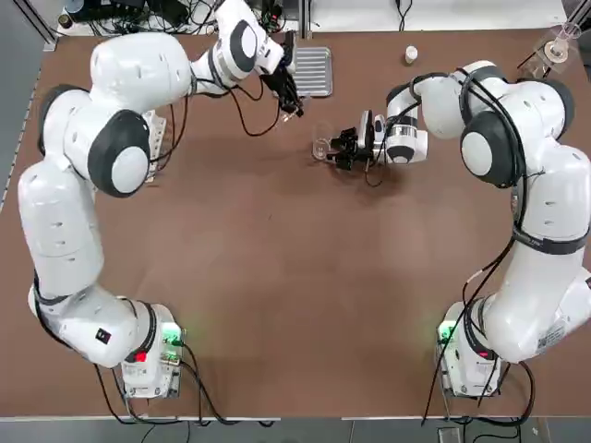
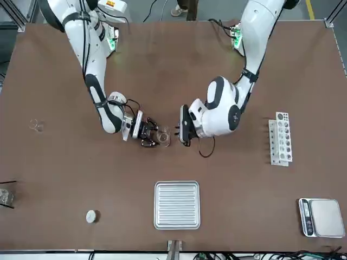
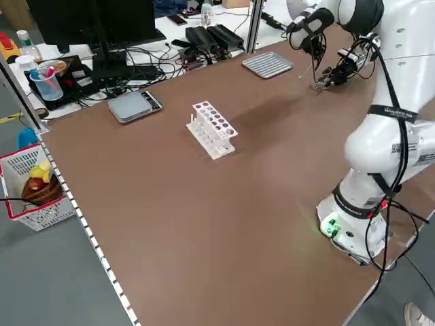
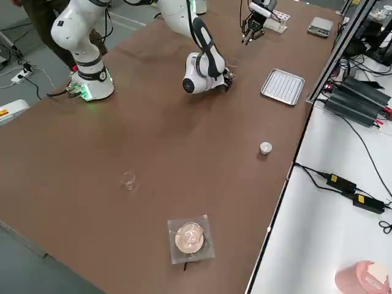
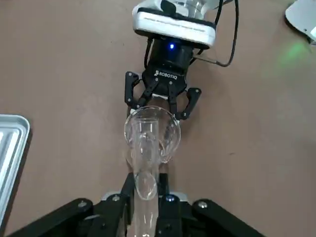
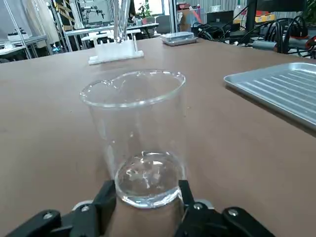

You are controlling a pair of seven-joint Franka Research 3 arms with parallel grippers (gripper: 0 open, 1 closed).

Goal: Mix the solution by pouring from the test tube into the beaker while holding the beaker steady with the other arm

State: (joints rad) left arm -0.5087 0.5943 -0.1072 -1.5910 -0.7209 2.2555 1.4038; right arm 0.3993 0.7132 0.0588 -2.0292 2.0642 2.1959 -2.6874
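Note:
The beaker (image 6: 136,123), a small clear glass with a little liquid at its bottom, stands on the brown table (image 1: 277,277) right of centre. My right gripper (image 1: 343,149) lies low on the table and is shut on the beaker's base, a finger (image 6: 106,197) on each side. My left gripper (image 1: 294,101) hangs above and beside the beaker, shut on a clear test tube (image 5: 146,163). In the left wrist view the tube's open end sits over the beaker's rim (image 5: 168,129). From the front, the beaker (image 2: 162,136) stands between the two grippers.
A ribbed metal tray (image 1: 312,71) lies at the far edge behind the left gripper. A white test tube rack (image 2: 281,138) and a scale (image 2: 322,218) are on the robot's left side. A white cap (image 1: 411,54), a tiny glass vessel (image 2: 36,125) and a flask on a stand (image 4: 190,237) sit far right.

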